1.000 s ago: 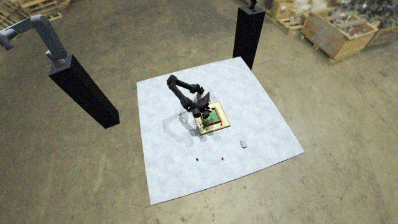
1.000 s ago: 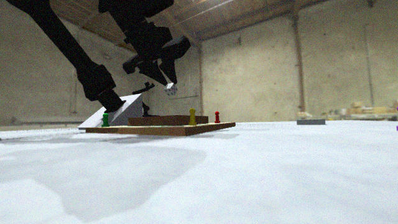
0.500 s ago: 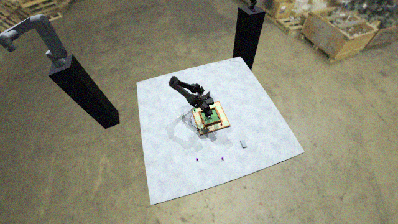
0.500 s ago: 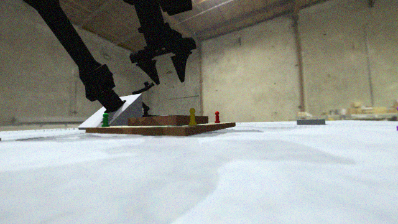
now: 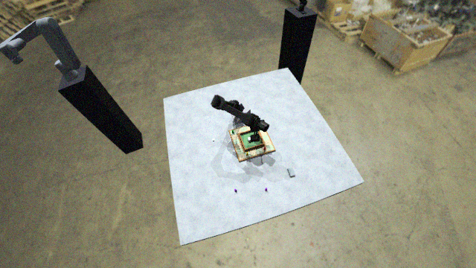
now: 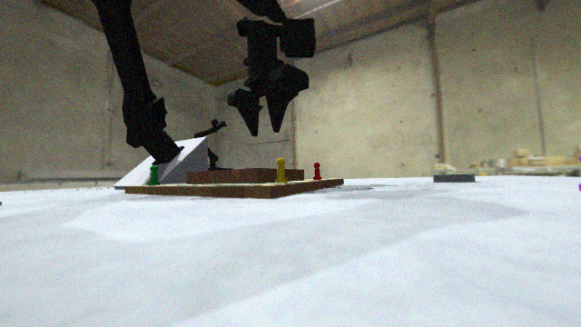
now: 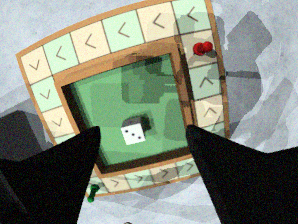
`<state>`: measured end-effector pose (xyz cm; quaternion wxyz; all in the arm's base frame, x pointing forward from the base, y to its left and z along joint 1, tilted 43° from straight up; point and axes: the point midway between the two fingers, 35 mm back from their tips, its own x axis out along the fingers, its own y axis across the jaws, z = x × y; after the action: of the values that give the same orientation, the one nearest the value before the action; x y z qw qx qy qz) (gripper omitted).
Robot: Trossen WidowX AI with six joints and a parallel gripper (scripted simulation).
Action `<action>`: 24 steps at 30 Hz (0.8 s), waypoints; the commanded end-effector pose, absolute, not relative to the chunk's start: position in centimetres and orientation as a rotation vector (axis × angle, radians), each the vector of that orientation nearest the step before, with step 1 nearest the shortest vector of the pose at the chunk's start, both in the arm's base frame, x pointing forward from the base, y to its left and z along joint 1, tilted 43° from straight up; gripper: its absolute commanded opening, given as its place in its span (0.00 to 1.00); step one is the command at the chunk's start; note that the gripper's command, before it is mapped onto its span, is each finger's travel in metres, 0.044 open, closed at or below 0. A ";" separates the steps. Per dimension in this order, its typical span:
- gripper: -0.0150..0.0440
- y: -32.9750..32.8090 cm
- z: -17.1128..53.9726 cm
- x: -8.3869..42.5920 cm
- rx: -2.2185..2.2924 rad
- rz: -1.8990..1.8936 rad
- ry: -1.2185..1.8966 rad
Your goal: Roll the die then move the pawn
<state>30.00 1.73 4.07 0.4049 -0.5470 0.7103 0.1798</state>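
Above the green tray (image 7: 100, 106) at the middle of the game board (image 7: 49, 63) hangs the tool (image 6: 263, 129), its two dark fingers (image 6: 278, 111) spread apart and pointing down with nothing between them. On the tray's felt lies the white die (image 7: 133, 132), apart from the fingers and near the tray's lower wall in the wrist view; its top face shows three pips. Around the tray runs a ring of pale squares marked with arrows. On that ring, at the right side in the wrist view, stands the red pawn (image 7: 202, 48), just outside the tray's brown rim. From the exterior view it stands at the board's right end, with a yellow pawn (image 6: 280, 170) just beside it to the left and a green pawn (image 6: 153, 175) at the far left end. Beyond the board, on the pale tabletop (image 5: 316, 141), a small grey block (image 5: 291, 172) and two purple pieces (image 5: 236, 190) lie well apart from the board.
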 end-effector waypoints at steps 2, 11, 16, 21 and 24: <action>0.60 2.4 1.9 34.8 -1.104 0.025 1.750; 0.59 2.8 -0.9 38.9 -0.811 -0.360 1.637; 0.59 2.7 -0.9 39.0 -0.811 -0.361 1.637; 0.59 2.3 -1.2 39.0 -0.811 -0.361 1.637; 0.59 1.6 -1.9 39.0 -0.811 -0.361 1.637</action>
<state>39.19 2.31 -1.31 0.6015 -0.3472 0.7027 -0.1545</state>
